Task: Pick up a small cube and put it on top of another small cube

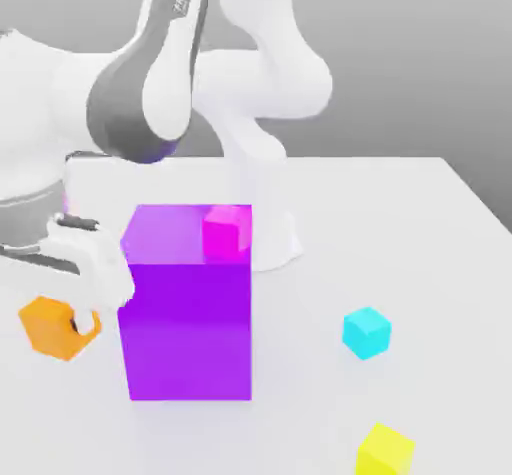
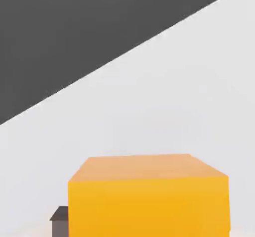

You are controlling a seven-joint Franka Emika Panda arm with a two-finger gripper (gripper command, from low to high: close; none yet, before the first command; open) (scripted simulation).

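While the white arm's "FRANKA" lettering showed on its upper link, the gripper stood clamped on the small plain orange cube, near the white table's edge at the exterior view's left, beside the big purple block.

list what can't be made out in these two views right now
- Exterior view: the hand covers part of the orange cube.
- Exterior view: the magenta cube hides part of the purple block's top.
- Hand view: the orange cube is cut off by the picture's edge.
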